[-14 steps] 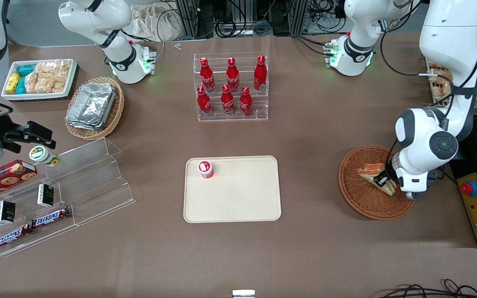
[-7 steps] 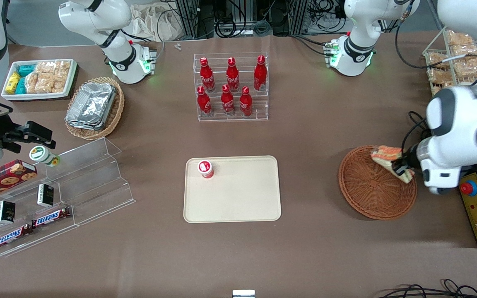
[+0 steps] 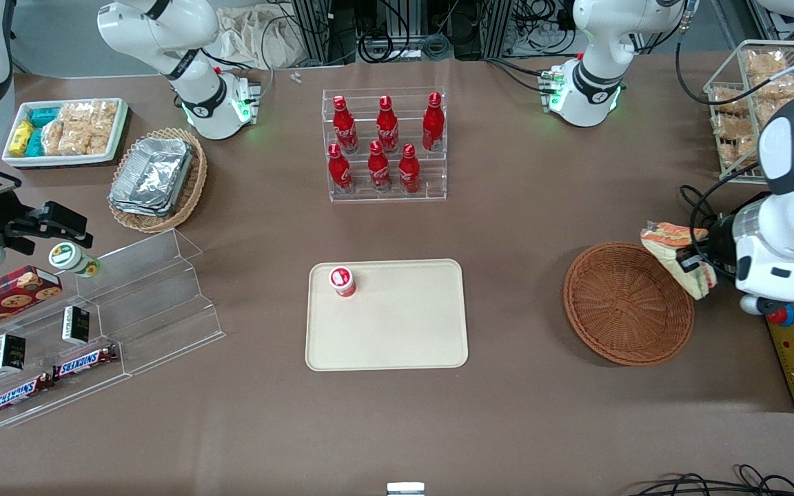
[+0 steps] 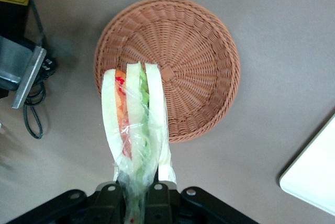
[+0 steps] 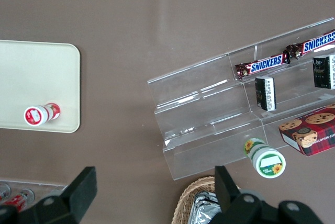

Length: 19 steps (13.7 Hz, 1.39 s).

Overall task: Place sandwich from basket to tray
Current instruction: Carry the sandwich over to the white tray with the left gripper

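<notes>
sandwich (image 3: 679,258): up in the air, clear of the basket, hanging just over its rim at the working arm's end of the table. Not touching the weave anymore.

gripper (image 4: 137,192): clenched on the sandwich, pinching the bunched clear wrap at one end. Wedge pokes out from the fingers with the bread layers edge-on to the wrist camera.

basket (image 3: 628,303): nothing left in it, sits right below the lifted sandwich.

tray (image 3: 397,331): well apart from the basket, toward the middle of the table. Mostly bare, just a little red-lidded cup (image 3: 342,281) standing in one corner, the one farther from the front camera.

handling: looks light and squishy. Soft bread, loose filling, slick film. Probably squashes if squeezed hard, probably slides if held loose.

grip spot: the wrap tail seems to work, but the wedge likely swings from there. A pinch across the bread faces would be steadier, gentle though.

step: lift done by the look of it, carry over to the tray up next.

watch out: wrap slipping mid-carry, or clipping that cup on the way down.
</notes>
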Each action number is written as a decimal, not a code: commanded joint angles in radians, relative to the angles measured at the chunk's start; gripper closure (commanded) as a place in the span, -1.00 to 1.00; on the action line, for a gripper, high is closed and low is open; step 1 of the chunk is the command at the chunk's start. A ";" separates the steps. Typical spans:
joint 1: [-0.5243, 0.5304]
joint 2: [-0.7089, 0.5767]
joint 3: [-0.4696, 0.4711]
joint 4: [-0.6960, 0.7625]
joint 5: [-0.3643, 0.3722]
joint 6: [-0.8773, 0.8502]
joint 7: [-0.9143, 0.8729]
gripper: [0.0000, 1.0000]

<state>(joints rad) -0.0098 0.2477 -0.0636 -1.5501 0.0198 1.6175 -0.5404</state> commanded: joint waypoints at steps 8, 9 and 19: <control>-0.013 0.025 -0.128 0.065 0.000 -0.005 0.073 0.93; -0.022 0.031 -0.149 0.065 0.002 -0.002 0.071 0.95; -0.127 0.108 -0.221 0.107 -0.032 0.021 0.088 1.00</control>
<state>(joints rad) -0.1326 0.3382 -0.2558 -1.4859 0.0065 1.6461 -0.4732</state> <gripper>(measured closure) 0.846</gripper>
